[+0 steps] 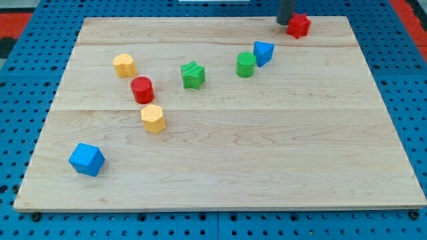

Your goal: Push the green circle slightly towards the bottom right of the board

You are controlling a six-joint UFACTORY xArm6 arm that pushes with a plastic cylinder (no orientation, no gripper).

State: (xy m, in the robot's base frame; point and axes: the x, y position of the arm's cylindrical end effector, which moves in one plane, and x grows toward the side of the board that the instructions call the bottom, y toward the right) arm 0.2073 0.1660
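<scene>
The green circle point(245, 65) stands upright in the upper right part of the wooden board point(267, 153). A blue block point(263, 53) touches its upper right side. My tip point(284, 23) is at the board's top edge, above and to the right of the green circle, well apart from it. A red block point(298, 25) sits right against the tip's right side.
A green star point(193, 75) lies left of the green circle. Further left are a yellow block point(124, 65), a red cylinder point(142, 89) and a yellow hexagon point(153, 119). A blue cube point(87, 159) sits at the lower left. Blue pegboard point(20, 100) surrounds the board.
</scene>
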